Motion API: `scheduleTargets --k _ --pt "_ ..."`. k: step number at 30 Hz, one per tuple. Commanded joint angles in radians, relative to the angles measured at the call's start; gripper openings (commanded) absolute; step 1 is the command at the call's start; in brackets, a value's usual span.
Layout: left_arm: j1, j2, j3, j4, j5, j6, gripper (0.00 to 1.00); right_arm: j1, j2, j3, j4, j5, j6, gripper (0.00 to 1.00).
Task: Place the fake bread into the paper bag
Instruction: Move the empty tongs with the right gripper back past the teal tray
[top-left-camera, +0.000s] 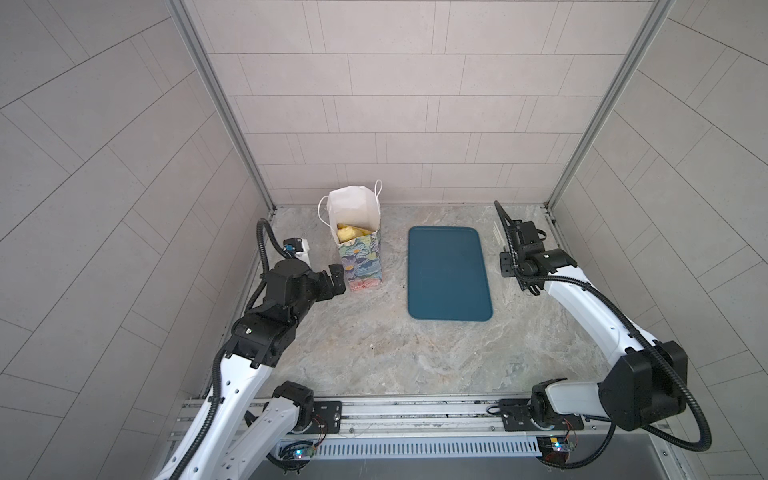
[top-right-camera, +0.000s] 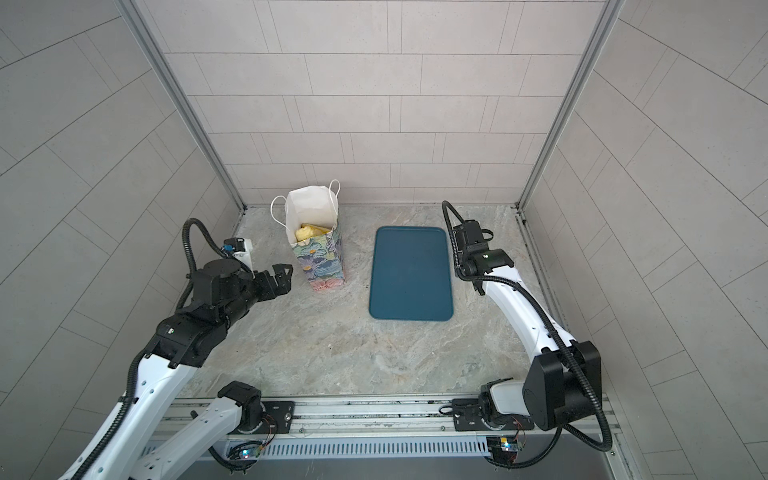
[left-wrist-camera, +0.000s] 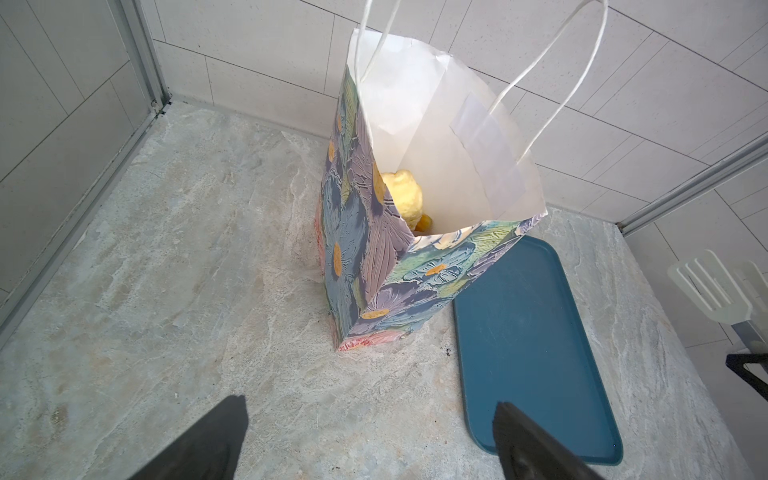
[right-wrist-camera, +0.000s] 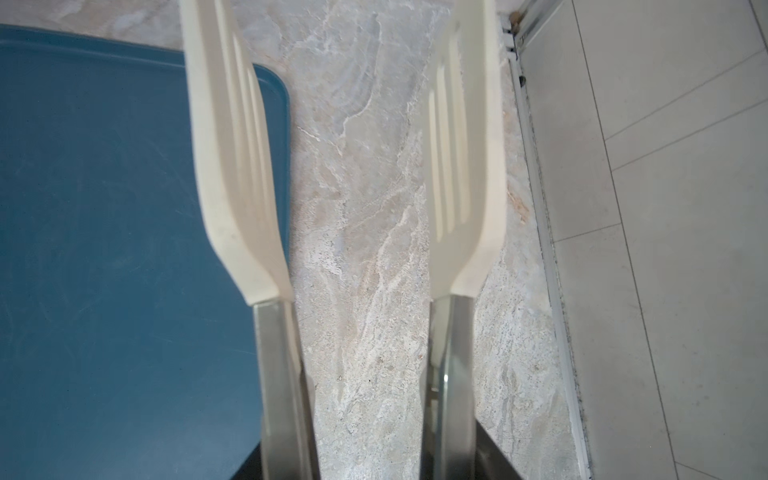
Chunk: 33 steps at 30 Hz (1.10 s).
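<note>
The paper bag (top-left-camera: 361, 262) (top-right-camera: 322, 259) stands upright and open at the back left of the table, with its flowered sides and white lining showing. Pale yellow fake bread (top-left-camera: 348, 233) (top-right-camera: 309, 232) (left-wrist-camera: 405, 199) lies inside it, with a darker orange piece (left-wrist-camera: 424, 222) below. My left gripper (top-left-camera: 336, 279) (top-right-camera: 282, 276) (left-wrist-camera: 370, 415) hangs open just left of the bag's base, holding nothing. My right gripper (top-left-camera: 508, 259) (right-wrist-camera: 370, 461) is right of the tray, shut on the metal arms of white slotted tongs (right-wrist-camera: 232, 166) (left-wrist-camera: 715, 291). The tongs' blades stand apart and hold nothing.
A flat teal tray (top-left-camera: 449, 274) (top-right-camera: 411, 274) (left-wrist-camera: 532, 353) (right-wrist-camera: 104, 249) lies bare right of the bag. Tiled walls with metal corner posts close in the back and both sides. The tongs hang over the strip of table between the tray and the right wall.
</note>
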Motion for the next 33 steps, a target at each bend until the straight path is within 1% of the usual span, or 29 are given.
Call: scheduleTargets --k 1,9,19,25,33 --pt "-0.006 -0.005 -0.007 0.011 -0.016 -0.005 1.0 -0.034 0.026 -0.008 0.034 -0.044 0.061 0.55" --pt "-0.006 -0.005 -0.01 0.009 -0.018 -0.005 1.0 -0.109 0.098 -0.048 0.069 -0.127 0.11 0.54" --pt "-0.006 -0.018 -0.02 0.004 -0.026 -0.009 1.0 -0.15 0.209 -0.043 0.143 -0.194 0.136 0.54" --pt "-0.006 -0.025 -0.019 -0.007 -0.032 -0.01 1.0 -0.164 0.304 0.014 0.146 -0.194 0.138 0.54" --pt "-0.006 -0.029 -0.024 -0.016 -0.041 -0.009 1.0 -0.165 0.392 0.06 0.148 -0.184 0.136 0.54"
